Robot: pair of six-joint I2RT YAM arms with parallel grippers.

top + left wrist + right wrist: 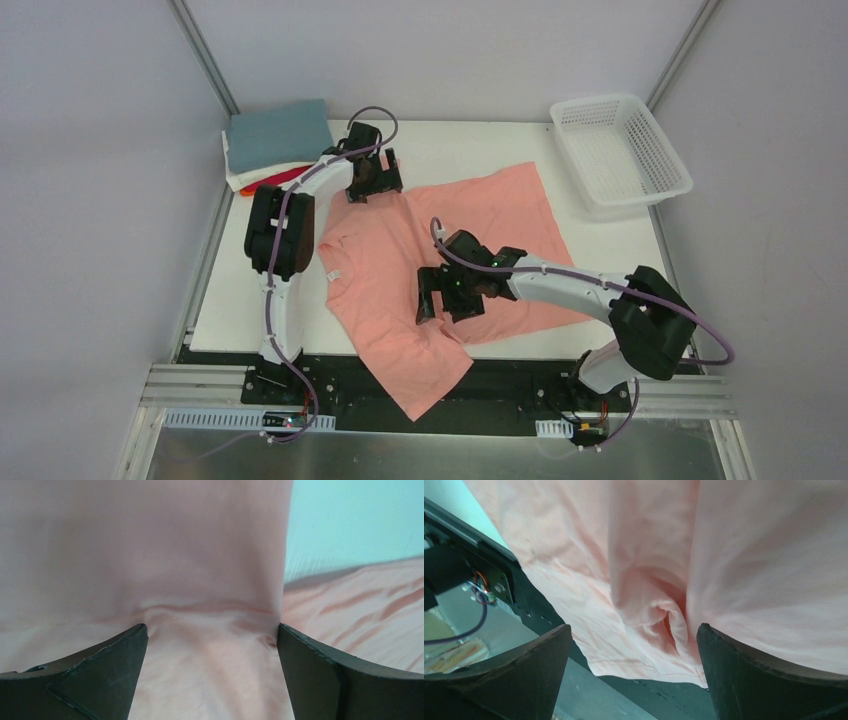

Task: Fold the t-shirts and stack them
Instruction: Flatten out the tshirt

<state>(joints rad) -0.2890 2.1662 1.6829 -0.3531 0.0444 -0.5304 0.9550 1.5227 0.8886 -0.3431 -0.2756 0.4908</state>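
Note:
A salmon-pink t-shirt point(450, 235) lies spread on the white table point(250, 320), with one sleeve point(425, 385) hanging over the near edge. My left gripper point(372, 185) is at the shirt's far left corner, open, with pink cloth point(210, 580) between its fingers. My right gripper point(447, 300) is over the shirt's near part, open, straddling a bunched fold point(664, 615) above the sleeve hem. A stack of folded t-shirts point(278, 135) sits at the back left, grey-blue on top, with white, red and orange edges point(280, 177) below.
A white plastic lattice basket point(620, 150) stands at the back right corner. The black frame rail point(500, 375) runs along the near table edge and shows in the right wrist view point(469, 555) with wiring. Grey walls close in the sides.

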